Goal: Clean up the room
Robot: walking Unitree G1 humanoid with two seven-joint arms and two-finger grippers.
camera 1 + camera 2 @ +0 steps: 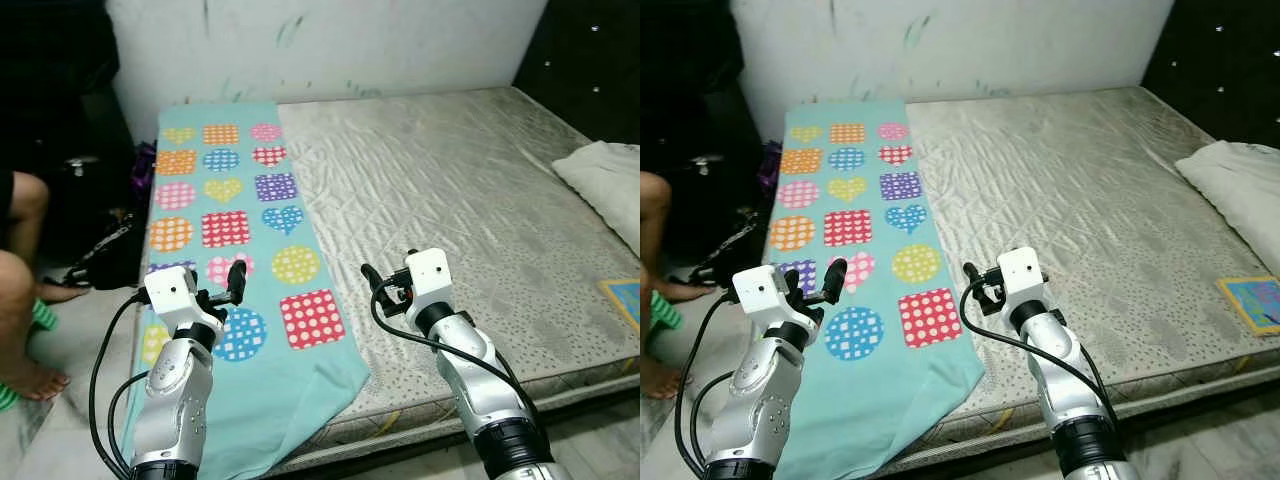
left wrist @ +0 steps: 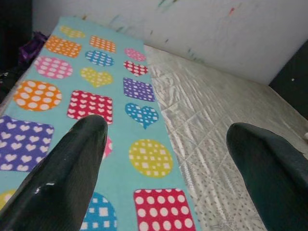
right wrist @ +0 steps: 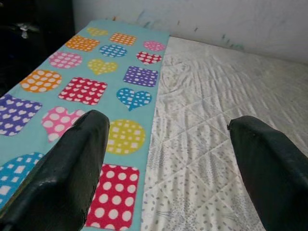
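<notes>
A turquoise cloth printed with dotted hearts, squares and circles in many colours [image 1: 235, 215] lies flat along the left side of a bare grey quilted mattress [image 1: 450, 190], running from the white wall [image 1: 330, 40] to the near edge, where its end hangs over the side of the bed. The left gripper [image 1: 225, 290] hovers above the near part of this cloth, its two black fingers [image 2: 62, 178] spread wide apart with nothing between them. The right gripper [image 1: 385, 285] is held over the mattress just beside the cloth's right edge, its fingers [image 3: 62, 168] likewise wide apart and holding nothing. A white pillow [image 1: 605, 180] rests at the mattress's right edge, and a small blue and yellow flat item [image 1: 625, 298] lies nearer the front corner. A person's bare legs [image 1: 25, 300] show on the floor at the left, beside dark bags [image 1: 105, 255]
</notes>
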